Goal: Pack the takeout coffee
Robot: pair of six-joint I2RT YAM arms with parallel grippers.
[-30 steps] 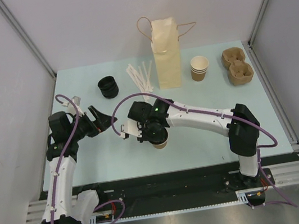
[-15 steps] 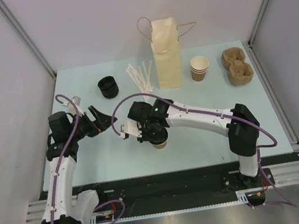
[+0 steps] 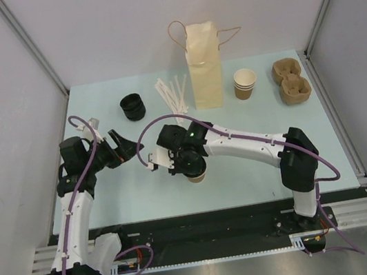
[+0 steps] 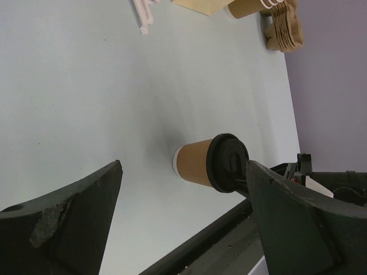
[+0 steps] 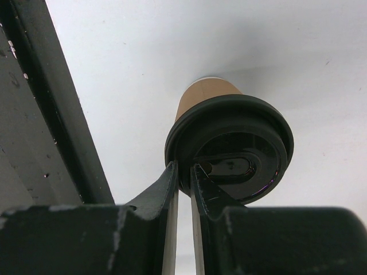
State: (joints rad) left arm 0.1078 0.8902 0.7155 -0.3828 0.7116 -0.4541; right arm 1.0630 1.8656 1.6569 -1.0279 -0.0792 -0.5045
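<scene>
The takeout coffee (image 4: 202,164) stands upright on the pale table (image 3: 245,176), near its front edge and about midway across, black lid on; the right gripper (image 5: 183,170) hangs directly above it, pointing down, so that in the top view the wrist covers most of the cup. Its fingers are drawn almost together, only a thin slit between them, and their tips sit at the rim of the lid on one side, not around the cup's body; whether they pinch that rim cannot be told. The left gripper (image 3: 125,150) sits well to the left of the cup, apart from it, its fingers spread wide with nothing between them; from its wrist camera the cup shows in the gap, farther off. At the back of the table stand the paper bag (image 3: 205,71), upright, and beside it the stacked cups (image 3: 245,84), all well away from the coffee.
</scene>
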